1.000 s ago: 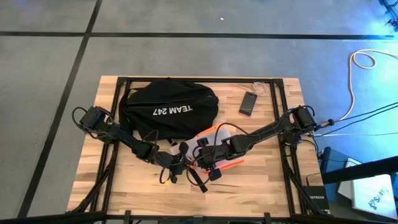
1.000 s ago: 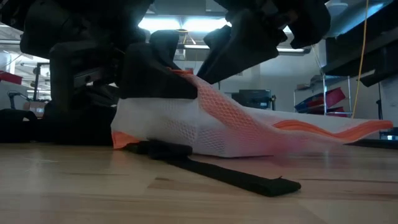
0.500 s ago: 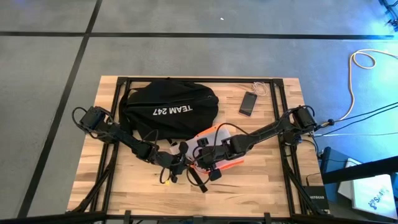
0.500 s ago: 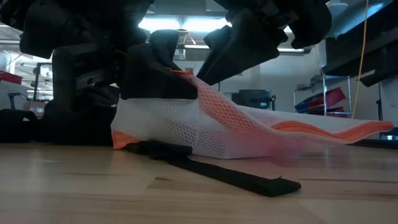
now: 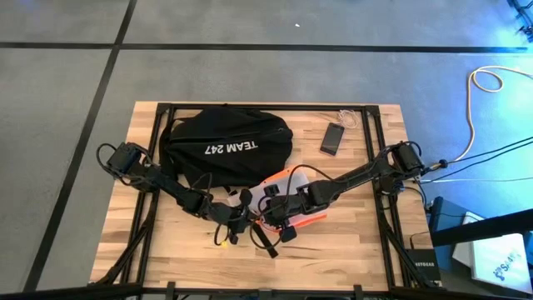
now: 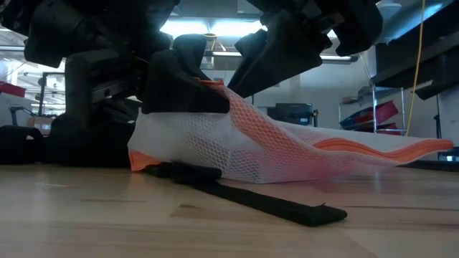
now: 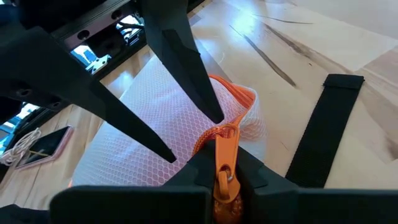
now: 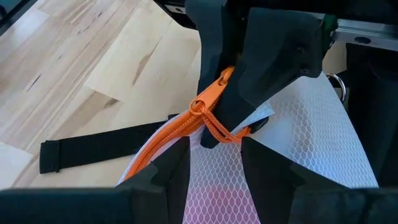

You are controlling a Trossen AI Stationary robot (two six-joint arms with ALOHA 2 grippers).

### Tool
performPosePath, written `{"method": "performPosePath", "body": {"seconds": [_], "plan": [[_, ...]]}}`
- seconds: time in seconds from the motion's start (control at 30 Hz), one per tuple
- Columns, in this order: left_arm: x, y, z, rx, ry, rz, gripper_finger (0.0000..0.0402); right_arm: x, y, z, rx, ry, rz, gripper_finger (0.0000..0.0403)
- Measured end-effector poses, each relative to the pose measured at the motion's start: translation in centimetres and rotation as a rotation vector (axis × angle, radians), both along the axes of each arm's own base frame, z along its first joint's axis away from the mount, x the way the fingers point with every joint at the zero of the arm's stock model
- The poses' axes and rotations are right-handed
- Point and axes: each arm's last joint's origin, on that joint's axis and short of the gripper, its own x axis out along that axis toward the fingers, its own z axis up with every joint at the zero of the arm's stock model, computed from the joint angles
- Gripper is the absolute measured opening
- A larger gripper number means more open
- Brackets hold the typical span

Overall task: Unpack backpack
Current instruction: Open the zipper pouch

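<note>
The black backpack [image 5: 225,147], lettered "TEAM 247", lies flat at the table's far side, and no gripper touches it. A white mesh pouch with orange trim [image 5: 291,200] [image 6: 272,150] lies on the table in front of it, with its gripped end raised. My left gripper [image 7: 222,163] is shut on the pouch's orange zipper pull. My right gripper [image 8: 214,158] faces it from the other side, part open over the mesh. A loose black strap [image 6: 265,201] lies flat under and in front of the pouch. My left gripper pinches the orange zipper pull [image 7: 224,146] between its two fingers at the pouch's raised end, coming level from the table's left. The pull stands out from the zipper's end. My right gripper hovers part open over the white mesh [image 8: 208,163] just behind the zipper's end, slanting down from the table's right. The rest of the pouch trails on the table.
A black phone [image 5: 332,138] with a white cable lies at the far right of the table. The strap's free end [image 7: 344,81] reaches toward the near edge. Bare wood shows at the near left and near right.
</note>
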Motion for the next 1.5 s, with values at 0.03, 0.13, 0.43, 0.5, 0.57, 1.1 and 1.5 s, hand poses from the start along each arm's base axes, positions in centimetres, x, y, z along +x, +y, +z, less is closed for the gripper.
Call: {"method": "performPosePath", "body": {"seconds": [0.03,0.13,0.43,0.5,0.57,1.1,1.5], "plan": [[0.0,0.0,0.0,0.0,0.0,0.0,0.0,0.0,0.0,0.0,0.0,0.0,0.0,0.0127],[0.0,0.0,0.0,0.0,0.0,0.0,0.0,0.0,0.0,0.01,0.0,0.0,0.0,0.0127],[0.0,0.0,0.0,0.0,0.0,0.0,0.0,0.0,-0.01,0.01,0.0,0.0,0.0,0.0127],[0.0,0.0,0.0,0.0,0.0,0.0,0.0,-0.01,0.01,0.01,0.0,0.0,0.0,0.0127],[0.0,0.0,0.0,-0.001,0.0,0.0,0.0,-0.01,0.01,0.01,0.0,0.0,0.0,0.0127],[0.03,0.05,0.04,0.001,-0.005,0.008,0.0,-0.01,-0.01,0.03,0.0,0.0,0.0,0.0127],[0.13,0.01,0.31,-0.027,-0.032,0.014,0.0,-0.01,0.01,0.05,0.001,-0.001,0.001,0.0127]]}}
